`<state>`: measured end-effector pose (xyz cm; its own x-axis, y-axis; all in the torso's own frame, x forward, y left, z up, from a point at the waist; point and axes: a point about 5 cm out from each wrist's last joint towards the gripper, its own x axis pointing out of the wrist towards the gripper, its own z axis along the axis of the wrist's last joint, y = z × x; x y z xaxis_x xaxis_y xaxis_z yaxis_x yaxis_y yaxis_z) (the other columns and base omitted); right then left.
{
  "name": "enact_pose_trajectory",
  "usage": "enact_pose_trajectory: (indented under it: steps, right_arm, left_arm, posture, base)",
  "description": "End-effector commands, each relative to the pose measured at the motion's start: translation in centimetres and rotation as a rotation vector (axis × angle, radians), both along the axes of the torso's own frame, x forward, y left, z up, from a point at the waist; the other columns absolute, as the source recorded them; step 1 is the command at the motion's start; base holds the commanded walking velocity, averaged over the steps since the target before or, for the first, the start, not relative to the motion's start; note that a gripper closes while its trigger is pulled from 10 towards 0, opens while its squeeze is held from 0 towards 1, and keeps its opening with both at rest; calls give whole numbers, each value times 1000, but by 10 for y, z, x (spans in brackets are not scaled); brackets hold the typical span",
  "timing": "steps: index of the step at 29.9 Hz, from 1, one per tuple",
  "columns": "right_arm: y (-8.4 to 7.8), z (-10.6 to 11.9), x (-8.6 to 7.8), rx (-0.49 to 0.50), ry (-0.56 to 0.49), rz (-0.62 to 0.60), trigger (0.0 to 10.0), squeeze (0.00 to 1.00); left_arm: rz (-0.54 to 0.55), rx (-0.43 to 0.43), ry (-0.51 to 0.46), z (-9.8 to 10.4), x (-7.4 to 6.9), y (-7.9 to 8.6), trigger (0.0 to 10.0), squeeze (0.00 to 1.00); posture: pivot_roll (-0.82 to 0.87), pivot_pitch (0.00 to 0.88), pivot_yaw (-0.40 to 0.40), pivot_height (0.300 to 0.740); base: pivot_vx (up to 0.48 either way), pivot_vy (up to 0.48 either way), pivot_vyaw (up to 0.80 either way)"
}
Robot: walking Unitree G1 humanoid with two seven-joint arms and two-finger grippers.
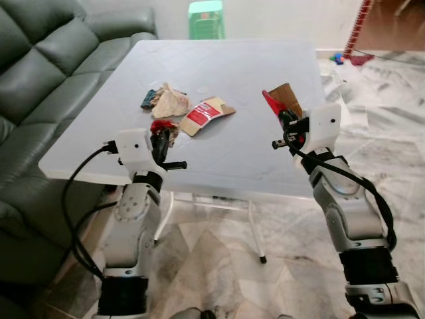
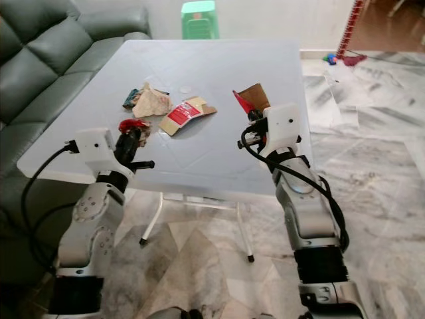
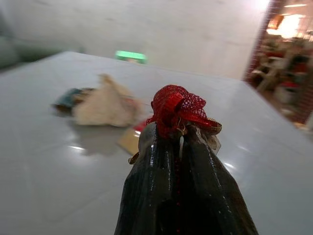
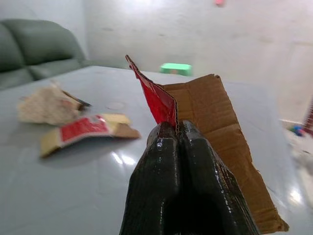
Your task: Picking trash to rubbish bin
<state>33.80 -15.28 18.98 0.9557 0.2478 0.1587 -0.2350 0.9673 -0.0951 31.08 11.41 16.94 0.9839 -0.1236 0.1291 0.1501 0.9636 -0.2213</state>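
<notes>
Left gripper (image 3: 180, 139) clamped on red mesh scrap (image 3: 178, 108), right gripper (image 4: 177, 128) pinching torn cardboard piece (image 4: 215, 127) beyond its fingertips; keep both grips firm while carrying to the bin

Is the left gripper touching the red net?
Touching. The left wrist view shows the left gripper with fingers closed on the red net, which bunches out above the fingertips.
</notes>
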Motion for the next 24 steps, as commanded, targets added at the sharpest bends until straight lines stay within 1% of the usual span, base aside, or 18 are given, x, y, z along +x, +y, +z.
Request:
enact_pose_trajectory:
  steps: [1, 7, 13, 18, 24]
  right_arm:
    - [4, 5, 1, 6, -21, 12, 0, 0]
    - [3, 7, 3, 5, -25, 8, 0, 0]
    - [2, 7, 3, 4, -29, 1, 0, 0]
    - [-2, 9, 4, 10, -37, -43, 0, 0]
    - [-6, 6, 4, 48, -45, -96, 0, 0]
  left_arm:
    - [14, 12, -8, 3, 0, 8, 0, 0]
    - [8, 11, -4, 2, 0, 7, 0, 0]
    - [8, 13, 0, 2, 0, 8, 0, 0]
    - [0, 22, 0, 2, 1, 6, 0, 0]
    - [-3, 32, -8, 0, 2, 8, 0, 0]
  posture:
    - [-57, 64, 88, 740]
    - [-56, 60, 86, 740]
    - [-57, 59, 87, 740]
    - [-57, 58, 89, 740]
    - [-41, 35, 97, 740]
  base:
    - [0, 368, 0]
    - [0, 366, 0]
    - [0, 267, 0]
    - [0, 0, 0]
    - [0, 0, 0]
